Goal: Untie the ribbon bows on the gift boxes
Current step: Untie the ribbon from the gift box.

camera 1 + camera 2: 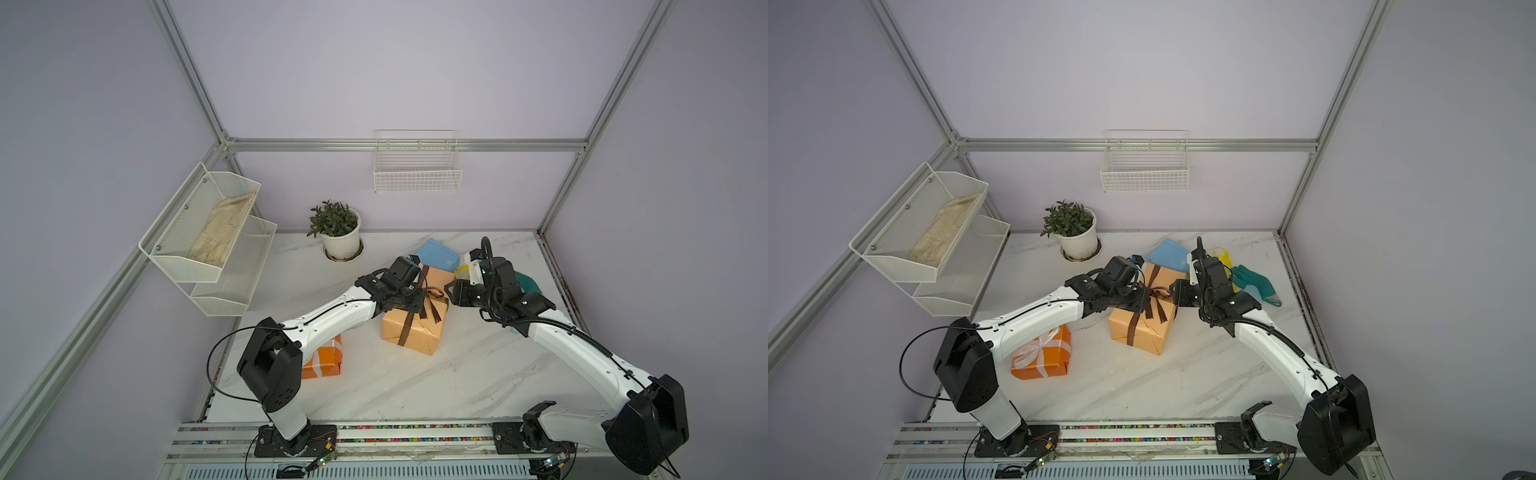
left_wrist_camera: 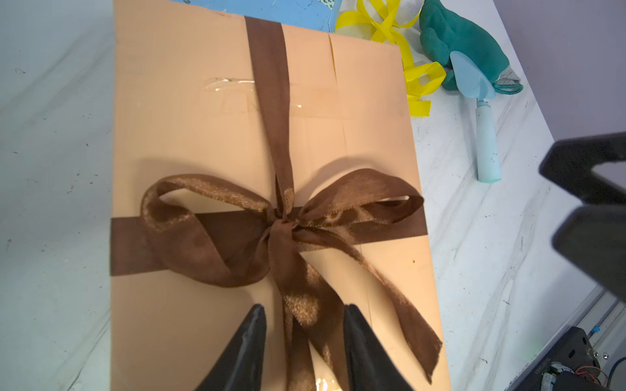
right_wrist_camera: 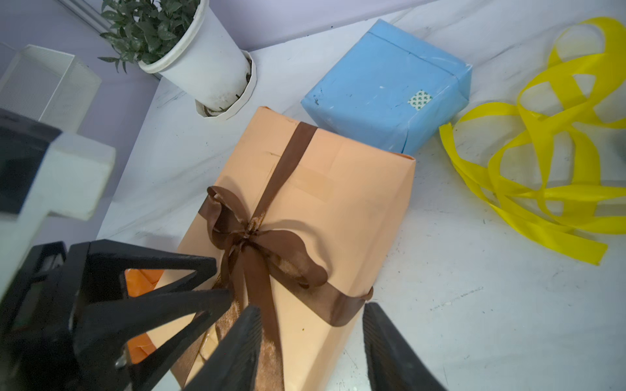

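White marbled worktop (image 1: 415, 382), three wrapped boxes and oddments.
Peach box (image 1: 428, 336) in the middle, orange box (image 1: 1054, 361) front left; at the back: blue box (image 3: 382, 94), plant pot (image 1: 343, 243), loose yellow ribbon (image 2: 419, 107), teal glove (image 2: 457, 37), trowel (image 2: 487, 145).

Walls (image 1: 415, 75): pale lilac, plain, evenly lit.
Frame (image 1: 407, 145): silver aluminium bars up the corners and across the back wall.
Table (image 1: 457, 374): white top with grey marble veining.
Shelf (image 1: 178, 224): white mesh, two tiers, fixed to the side wall; a crumpled beige cloth (image 1: 220, 232) lies in the upper tier.
Wire basket (image 1: 417, 176): white, hung on the back wall.
Potted plant (image 1: 338, 232): green leaves, white pot, at the table's rear.
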Controlling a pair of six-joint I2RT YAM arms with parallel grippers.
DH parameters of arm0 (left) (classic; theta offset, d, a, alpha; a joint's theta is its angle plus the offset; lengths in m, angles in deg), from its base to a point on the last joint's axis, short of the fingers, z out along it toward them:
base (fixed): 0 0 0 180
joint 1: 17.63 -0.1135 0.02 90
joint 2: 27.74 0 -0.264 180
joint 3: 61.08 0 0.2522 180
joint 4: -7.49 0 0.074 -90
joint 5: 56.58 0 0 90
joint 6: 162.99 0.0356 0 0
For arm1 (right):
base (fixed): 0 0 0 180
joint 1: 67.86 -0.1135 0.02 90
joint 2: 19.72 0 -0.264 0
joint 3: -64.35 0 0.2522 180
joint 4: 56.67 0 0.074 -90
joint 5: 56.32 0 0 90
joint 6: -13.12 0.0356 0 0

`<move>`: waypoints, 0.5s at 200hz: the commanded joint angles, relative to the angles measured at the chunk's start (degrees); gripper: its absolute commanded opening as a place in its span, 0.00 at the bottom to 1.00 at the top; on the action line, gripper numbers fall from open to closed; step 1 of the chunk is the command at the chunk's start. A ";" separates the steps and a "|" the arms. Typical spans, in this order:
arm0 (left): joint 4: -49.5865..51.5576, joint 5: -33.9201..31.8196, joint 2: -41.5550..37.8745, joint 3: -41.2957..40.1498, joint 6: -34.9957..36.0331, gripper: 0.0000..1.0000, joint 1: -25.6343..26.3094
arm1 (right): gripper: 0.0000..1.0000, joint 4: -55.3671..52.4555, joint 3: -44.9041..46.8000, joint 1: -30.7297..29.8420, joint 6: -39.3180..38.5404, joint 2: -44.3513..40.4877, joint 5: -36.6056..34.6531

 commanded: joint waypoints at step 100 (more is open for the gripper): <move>4.49 -5.22 4.76 9.11 5.23 0.10 0.59 | 0.48 6.86 4.49 -0.14 2.40 0.64 10.54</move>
